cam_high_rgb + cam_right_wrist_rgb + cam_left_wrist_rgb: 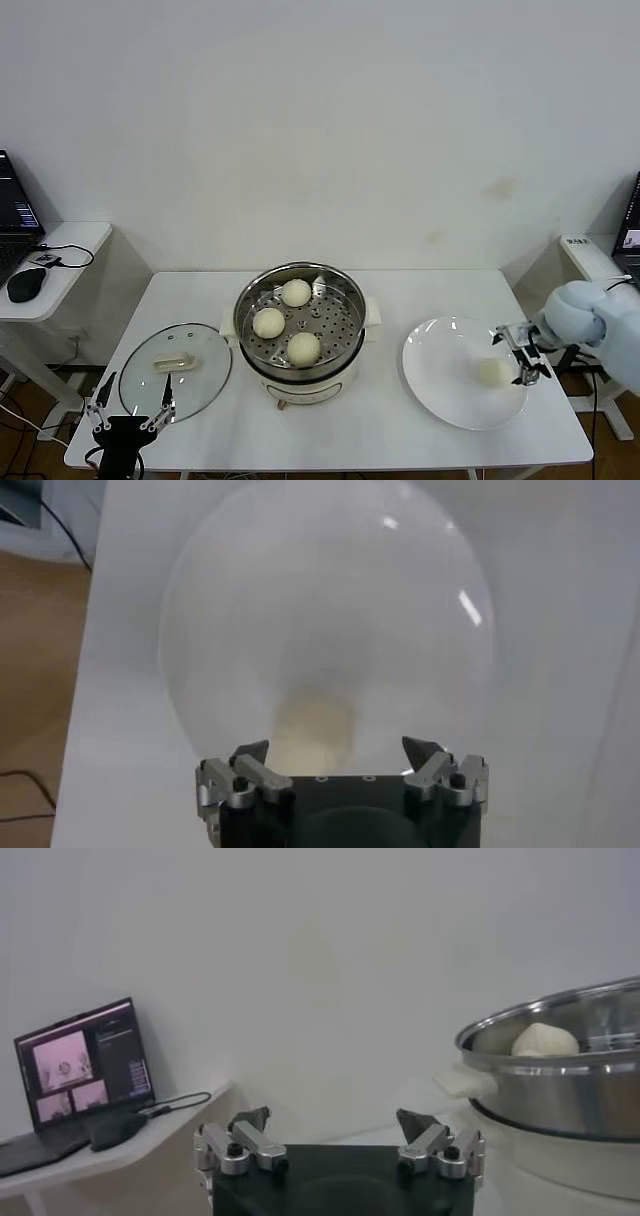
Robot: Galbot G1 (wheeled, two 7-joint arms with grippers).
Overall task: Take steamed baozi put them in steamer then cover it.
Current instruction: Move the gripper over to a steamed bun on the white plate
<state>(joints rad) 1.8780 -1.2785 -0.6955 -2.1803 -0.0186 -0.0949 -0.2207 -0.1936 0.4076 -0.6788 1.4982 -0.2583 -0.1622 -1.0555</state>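
Steel steamer (300, 325) – 3 baozi inside | right gripper (521, 356) wide open, empty – over plated baozi (492, 372) | left gripper (133, 403) open, idle

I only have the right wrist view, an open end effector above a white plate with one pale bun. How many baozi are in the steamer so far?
Observer: Three baozi sit on the perforated tray inside the steamer.
Operator: Where is the cover?
Observer: The cover lies flat on the table, on the robot's left of the steamer, handle up.
Operator: And the other arm?
Observer: The left end effector is open and raised well above the table, holding nothing.
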